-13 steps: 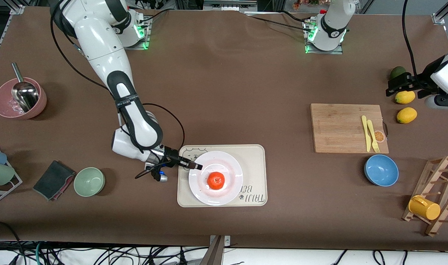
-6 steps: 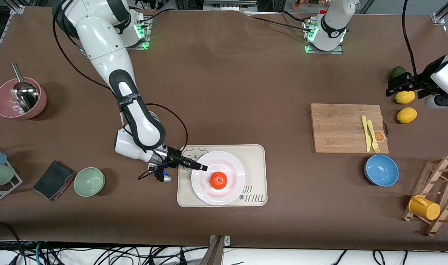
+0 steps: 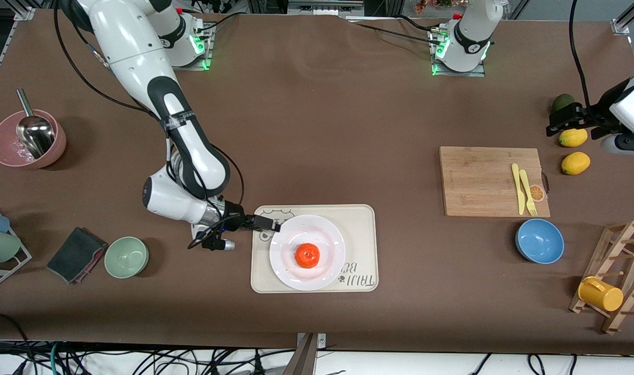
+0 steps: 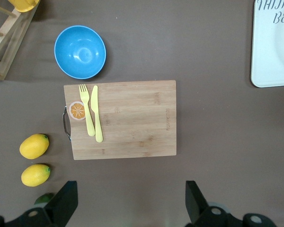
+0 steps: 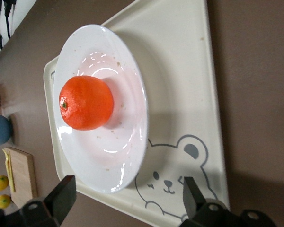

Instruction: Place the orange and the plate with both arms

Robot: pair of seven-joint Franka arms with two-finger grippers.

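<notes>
Orange [image 3: 307,255]: lies in the plate's middle
Plate [image 3: 327,237]: rests on the tray [image 3: 361,219]
Right gripper [image 3: 274,227]: open, empty, at the plate's rim
Left gripper [image 3: 556,125]: open, empty, waits well apart from the plate
Progress: placing seems done; only retreat is left

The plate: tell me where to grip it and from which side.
Pinch the plate by its thin raised rim, probably on the edge toward the right arm's end, where the open right gripper sits low beside it. The rim lifts off the tray, leaving room for a finger beneath. Keep it level: the orange rests loose at its centre.
</notes>
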